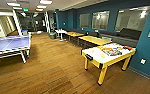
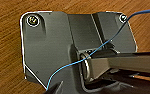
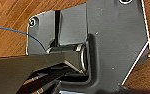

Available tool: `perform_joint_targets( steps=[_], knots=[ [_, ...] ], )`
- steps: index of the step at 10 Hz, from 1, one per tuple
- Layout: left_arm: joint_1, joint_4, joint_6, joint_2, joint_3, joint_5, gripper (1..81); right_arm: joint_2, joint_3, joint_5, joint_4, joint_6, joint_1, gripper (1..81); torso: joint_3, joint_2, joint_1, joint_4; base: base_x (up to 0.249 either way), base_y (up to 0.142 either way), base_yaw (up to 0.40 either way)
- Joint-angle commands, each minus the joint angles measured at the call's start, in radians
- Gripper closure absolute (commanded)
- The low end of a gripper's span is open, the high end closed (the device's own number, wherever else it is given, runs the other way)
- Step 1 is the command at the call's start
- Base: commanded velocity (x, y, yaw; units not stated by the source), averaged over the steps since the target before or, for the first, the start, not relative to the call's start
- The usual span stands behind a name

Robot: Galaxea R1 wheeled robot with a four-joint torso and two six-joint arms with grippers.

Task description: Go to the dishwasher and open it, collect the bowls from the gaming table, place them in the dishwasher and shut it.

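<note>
The gaming table (image 1: 99,59) stands at the right, near the teal wall, with a glossy white top, yellow edge and yellow legs. Two small yellow-green round shapes rest on its near half, and they look like the bowls (image 1: 92,50) (image 1: 102,56). A colourful flat box (image 1: 112,51) and an orange item lie on its far half. The dishwasher is out of view. In both wrist views the arms hang over brown wooden floor (image 2: 6,30) (image 3: 8,15), behind the robot's dark plate.
A blue table-tennis table (image 1: 9,45) stands at the left. Yellow wood-topped tables (image 1: 94,40) and a dark bench line the teal wall with windows. A small white table (image 1: 60,31) sits farther back. Open wooden floor (image 1: 56,62) lies between the tables.
</note>
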Motion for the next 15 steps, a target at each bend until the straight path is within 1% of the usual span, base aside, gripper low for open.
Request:
perform_joint_targets(
  steps=[1, 8, 10, 13, 15],
  knots=[
    [-0.041, 0.011, -0.001, -0.006, 0.003, 0.05, 1.0, -0.002, 0.006, -0.058, -0.006, 0.0, 0.046, 1.0, 0.0, 0.0, 0.0, 0.0, 0.0, 0.0, -0.395],
    [-0.043, 0.008, -0.001, -0.007, 0.003, 0.052, 1.0, -0.002, 0.006, -0.058, -0.007, -0.002, 0.049, 1.0, 0.0, 0.0, 0.0, 0.0, 0.0, 0.0, -0.367],
    [-0.044, 0.003, -0.001, -0.009, 0.003, 0.05, 1.0, -0.001, 0.006, -0.058, -0.007, -0.002, 0.049, 1.0, 0.0, 0.0, 0.0, 0.0, 0.0, 0.0, -0.169],
    [-0.042, 0.001, -0.001, -0.006, 0.003, 0.05, 1.0, 0.002, 0.006, -0.058, -0.007, -0.005, 0.047, 1.0, 0.0, 0.0, 0.0, 0.0, 0.0, 0.0, 0.0],
    [-0.041, 0.001, -0.001, -0.006, 0.005, 0.05, 1.0, 0.016, -0.002, -0.058, -0.006, -0.017, 0.049, 1.0, 0.0, 0.0, 0.0, 0.0, 0.0, 0.0, 0.0]
  ],
)
